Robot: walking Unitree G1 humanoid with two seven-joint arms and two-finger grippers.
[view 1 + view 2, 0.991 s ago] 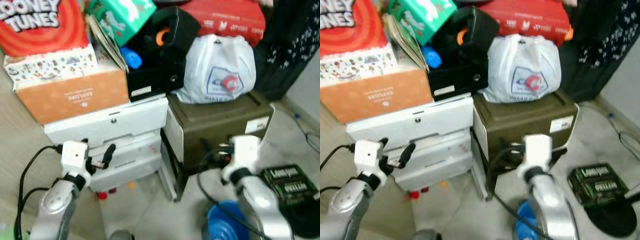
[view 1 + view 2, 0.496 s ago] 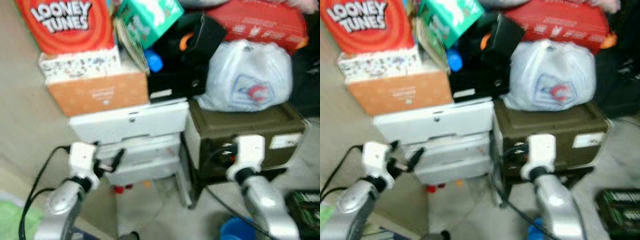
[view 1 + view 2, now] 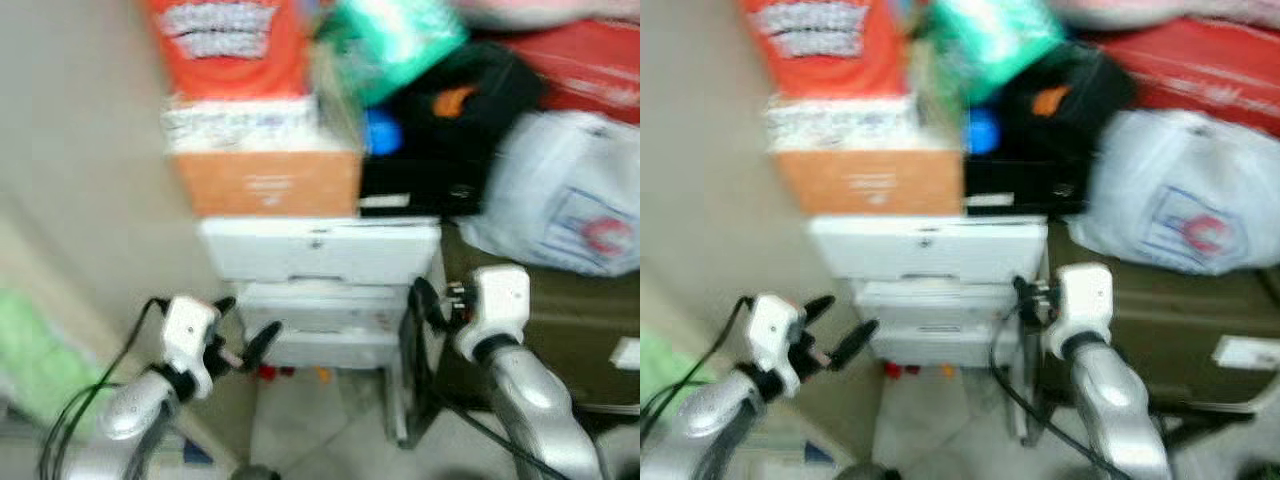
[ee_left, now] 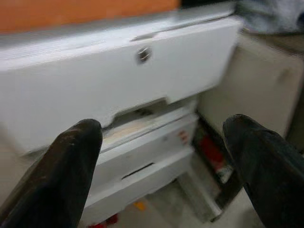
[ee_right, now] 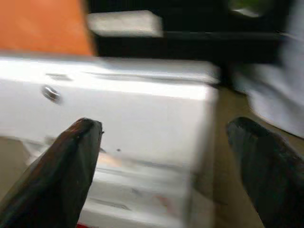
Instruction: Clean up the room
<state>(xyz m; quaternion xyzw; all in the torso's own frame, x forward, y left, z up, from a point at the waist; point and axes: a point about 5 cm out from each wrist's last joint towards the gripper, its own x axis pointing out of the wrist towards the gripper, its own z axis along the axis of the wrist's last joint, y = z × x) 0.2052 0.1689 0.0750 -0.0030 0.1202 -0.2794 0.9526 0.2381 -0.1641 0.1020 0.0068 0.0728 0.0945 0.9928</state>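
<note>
The room's clutter is a blurred stack against the wall: a white drawer unit (image 3: 320, 250) carries an orange box (image 3: 265, 180), with a white plastic bag (image 3: 565, 200) on a dark green box (image 3: 1160, 320) beside it. In the eye views the left gripper (image 3: 245, 340) and the right arm (image 3: 490, 310) hang near the drawers. The left wrist view shows the drawer fronts and fingers (image 4: 71, 166) spread wide apart. In the right wrist view, the right gripper (image 5: 166, 161) is spread wide too, before the white unit.
</note>
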